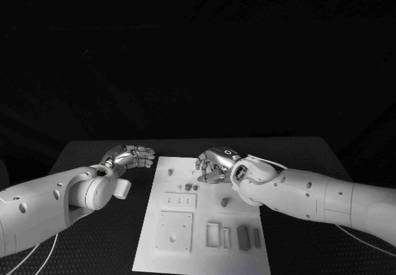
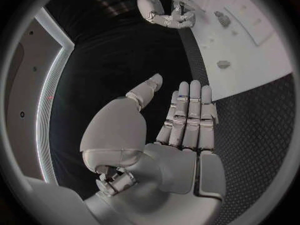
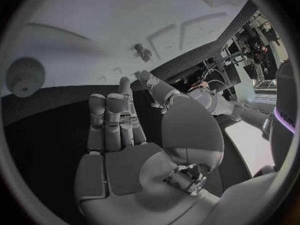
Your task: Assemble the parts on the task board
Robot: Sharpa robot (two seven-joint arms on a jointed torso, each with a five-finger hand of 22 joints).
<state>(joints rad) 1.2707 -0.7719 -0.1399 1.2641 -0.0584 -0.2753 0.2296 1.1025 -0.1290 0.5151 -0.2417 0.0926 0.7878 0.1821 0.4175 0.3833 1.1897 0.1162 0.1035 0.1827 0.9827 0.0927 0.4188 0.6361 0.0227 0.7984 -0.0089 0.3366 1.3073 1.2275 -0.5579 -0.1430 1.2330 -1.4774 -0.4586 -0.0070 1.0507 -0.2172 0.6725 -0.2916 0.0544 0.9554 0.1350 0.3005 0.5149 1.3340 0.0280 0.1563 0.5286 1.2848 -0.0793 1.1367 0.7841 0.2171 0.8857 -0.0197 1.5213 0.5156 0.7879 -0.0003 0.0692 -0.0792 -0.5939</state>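
Observation:
The white task board (image 1: 169, 252) lies lengthwise in the middle of the table. Small grey parts (image 1: 191, 187) stand near its far end, another part (image 1: 224, 201) stands alone, and dark blocks (image 1: 244, 237) sit near its front. My right hand (image 1: 216, 165) hovers over the board's far end, fingers pointing down, holding nothing. In the right wrist view its fingers (image 3: 112, 120) are bent, above the board (image 3: 94, 20) and a small part (image 3: 144, 51). My left hand (image 1: 132, 156) hangs just left of the board's far corner; its fingers (image 2: 187, 115) are stretched out and empty.
The black table (image 1: 91, 240) stretches out to either side of the board. A raised square plate (image 1: 175, 230) and a smaller plate (image 1: 180, 201) sit on the board's left half. A pale rounded piece (image 3: 25, 76) stands on the board close to my right hand.

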